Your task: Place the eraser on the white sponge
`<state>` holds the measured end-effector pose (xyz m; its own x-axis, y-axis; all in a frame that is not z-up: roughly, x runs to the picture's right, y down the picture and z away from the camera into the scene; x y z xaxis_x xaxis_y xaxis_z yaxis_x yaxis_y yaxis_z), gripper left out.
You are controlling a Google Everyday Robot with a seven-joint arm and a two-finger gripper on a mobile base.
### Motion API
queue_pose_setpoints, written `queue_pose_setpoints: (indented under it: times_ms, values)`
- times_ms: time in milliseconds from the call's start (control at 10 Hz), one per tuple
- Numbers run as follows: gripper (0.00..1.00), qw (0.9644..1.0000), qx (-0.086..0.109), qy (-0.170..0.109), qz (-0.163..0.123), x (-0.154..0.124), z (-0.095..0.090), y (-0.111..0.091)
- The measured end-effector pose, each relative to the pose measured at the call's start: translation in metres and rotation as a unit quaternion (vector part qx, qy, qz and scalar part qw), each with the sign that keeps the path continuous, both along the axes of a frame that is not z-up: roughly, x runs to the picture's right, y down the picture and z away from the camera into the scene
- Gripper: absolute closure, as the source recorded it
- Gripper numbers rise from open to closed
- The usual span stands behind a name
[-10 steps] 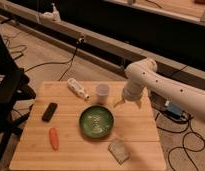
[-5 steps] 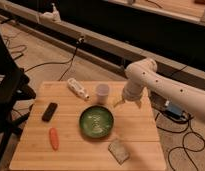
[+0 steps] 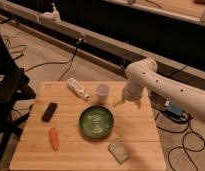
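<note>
We see a table (image 3: 141, 135) of pale wood, matt and smooth, with faint plank lines. The eraser (image 3: 49, 111) looks matt black, and the white sponge (image 3: 118, 150) rough and speckled. The green bowl (image 3: 96, 121) is glossy, as if glazed. The cup (image 3: 102, 93) looks like translucent white plastic, the bottle (image 3: 78, 88) like smooth white plastic, and the carrot (image 3: 54, 138) is matt orange. The claw (image 3: 121, 102), hovering just right of the cup, shares the arm's (image 3: 161, 85) smooth white shell.

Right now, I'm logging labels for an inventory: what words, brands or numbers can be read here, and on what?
No text can be read anywhere.
Bottle: any label is too blurred to read.
Eraser, sponge, cup: no marks show.
Gripper, open just right of the cup: no lettering shows.
</note>
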<state>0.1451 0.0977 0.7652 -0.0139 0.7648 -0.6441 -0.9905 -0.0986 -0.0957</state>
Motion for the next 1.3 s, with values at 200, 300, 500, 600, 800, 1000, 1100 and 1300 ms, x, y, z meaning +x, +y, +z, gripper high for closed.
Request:
queue_pose_setpoints:
  times_ms: [200, 300, 500, 600, 800, 1000, 1100, 1300]
  values:
    - [0.2, 0.9998, -0.006, -0.017, 0.008, -0.014, -0.005, 0.0]
    - [0.2, 0.9995, -0.008, -0.029, 0.007, -0.027, -0.007, 0.0]
    - [0.2, 0.9987, -0.003, -0.05, -0.006, -0.063, -0.008, -0.007]
    - [0.2, 0.998, 0.002, -0.062, -0.015, -0.087, -0.007, -0.01]
    - [0.2, 0.9938, 0.016, -0.099, -0.05, -0.152, -0.003, -0.011]
    - [0.2, 0.9898, 0.023, -0.118, -0.075, -0.178, -0.004, -0.003]
    - [0.2, 0.99, 0.024, -0.117, -0.075, -0.176, -0.004, -0.004]
    - [0.2, 0.9897, 0.023, -0.119, -0.076, -0.178, -0.004, -0.003]
